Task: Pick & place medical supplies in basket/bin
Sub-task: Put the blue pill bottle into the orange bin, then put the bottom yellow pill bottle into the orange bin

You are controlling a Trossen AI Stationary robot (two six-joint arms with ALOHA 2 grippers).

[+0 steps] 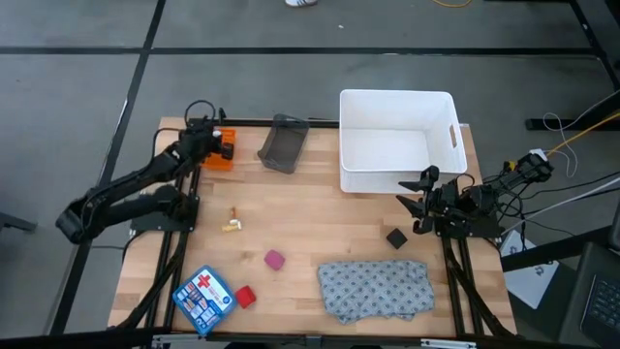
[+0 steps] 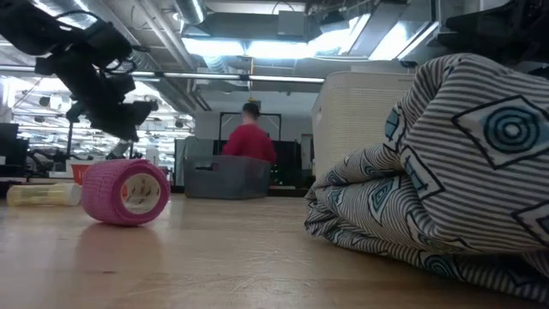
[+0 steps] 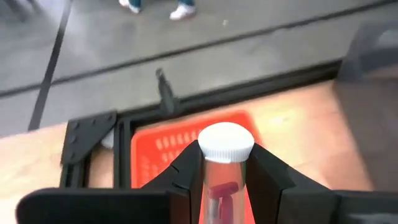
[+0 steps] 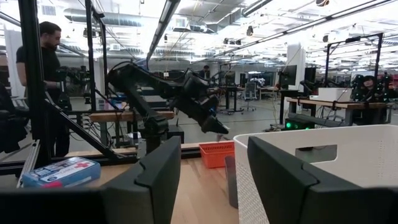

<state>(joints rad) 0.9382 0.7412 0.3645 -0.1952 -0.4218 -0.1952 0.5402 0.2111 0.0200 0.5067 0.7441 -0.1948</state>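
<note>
Over the orange basket (image 1: 219, 155) at the table's (image 1: 310, 218) far-left corner, the left gripper (image 3: 225, 177) is clenched on a clear vial (image 3: 222, 180) with a white cap (image 3: 226, 142); risk: the vial is held high, so letting go could bounce it off the rim or over the table edge; right gripper (image 4: 211, 180) waits beside the white bin (image 1: 395, 141), fingers spread, holding nothing; two vials (image 1: 232, 220), pink roll (image 1: 275, 259), red roll (image 1: 244, 297), black block (image 1: 395, 237) and cloth (image 1: 376, 288) lie on the table; no readable writing; the blue kit (image 1: 204, 298) bears a red cross.
</note>
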